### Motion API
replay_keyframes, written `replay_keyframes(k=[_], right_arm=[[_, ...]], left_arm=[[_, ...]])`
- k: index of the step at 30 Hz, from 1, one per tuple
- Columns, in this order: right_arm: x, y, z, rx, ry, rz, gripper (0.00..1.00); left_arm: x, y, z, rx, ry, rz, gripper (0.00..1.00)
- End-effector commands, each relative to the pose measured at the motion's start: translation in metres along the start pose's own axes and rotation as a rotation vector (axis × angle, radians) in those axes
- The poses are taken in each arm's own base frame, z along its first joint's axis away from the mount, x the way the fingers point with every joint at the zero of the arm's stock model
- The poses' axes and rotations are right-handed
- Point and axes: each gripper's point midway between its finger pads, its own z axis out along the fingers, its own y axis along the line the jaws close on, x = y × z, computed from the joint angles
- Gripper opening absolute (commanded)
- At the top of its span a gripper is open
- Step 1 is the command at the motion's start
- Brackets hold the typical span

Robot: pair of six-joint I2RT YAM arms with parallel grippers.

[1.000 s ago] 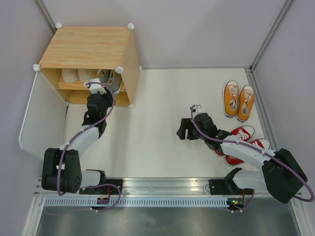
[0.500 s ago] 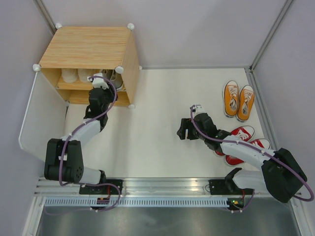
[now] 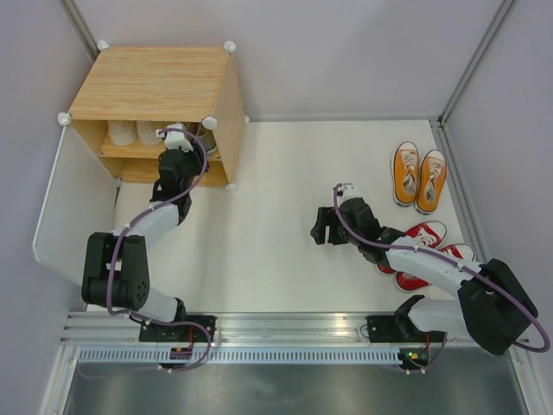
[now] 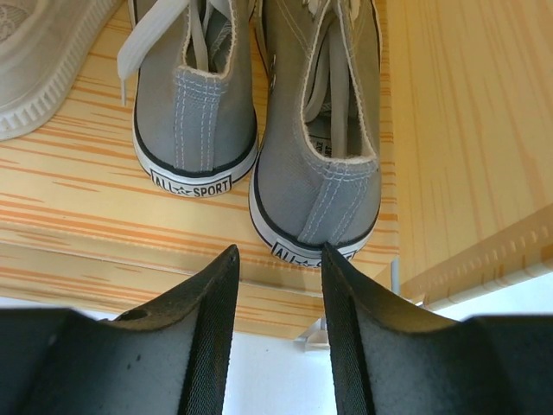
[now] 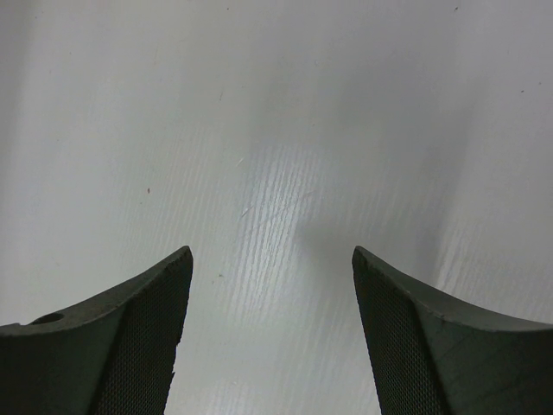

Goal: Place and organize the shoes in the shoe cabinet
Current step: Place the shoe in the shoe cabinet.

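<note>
Two grey shoes [image 4: 320,156] stand side by side on the middle shelf [image 4: 95,216] of the shoe cabinet [image 3: 155,82], heels toward me. My left gripper [image 4: 278,251] is open at the shelf's front edge with nothing between its jaws. Its right fingertip [image 4: 333,259] is at the heel of the right grey shoe. A cream shoe [image 4: 43,60] sits to their left. Orange shoes [image 3: 419,177] and red shoes [image 3: 423,238] lie on the table at the right. My right gripper [image 3: 321,229] hangs open over bare table, left of the red pair.
The cabinet's white door panel [image 3: 73,207] stands open to the left of my left arm. The cabinet's right wall [image 4: 458,130] is close beside the grey shoes. Grey enclosure walls [image 3: 346,52] ring the white table [image 3: 276,190].
My left gripper has moved forward to the cabinet shelf, and the grey shoes now sit deeper under the cabinet top. The right arm has not moved.
</note>
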Motion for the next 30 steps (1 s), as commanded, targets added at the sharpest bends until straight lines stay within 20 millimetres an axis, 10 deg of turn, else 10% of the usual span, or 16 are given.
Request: replay_keyframes(k=[1, 15, 21, 30], right_arm=[[-0.019, 0.008, 0.001, -0.011, -0.051, -0.016, 0.79], [-0.02, 0.001, 0.0, 0.022, -0.056, -0.019, 0.8], [-0.032, -0.014, -0.01, 0.129, -0.077, -0.02, 0.82], [-0.087, -0.113, -0.059, 0.568, -0.232, 0.16, 0.83]], left_arm=[[-0.038, -0.004, 0.005, 0.007, -0.108, -0.027, 0.48], [-0.069, -0.015, -0.081, 0.022, -0.042, -0.184, 0.89], [-0.08, -0.054, -0.129, 0.204, 0.147, -0.18, 0.95], [-0.045, -0.092, -0.193, 0.494, 0.306, -0.143, 0.99]])
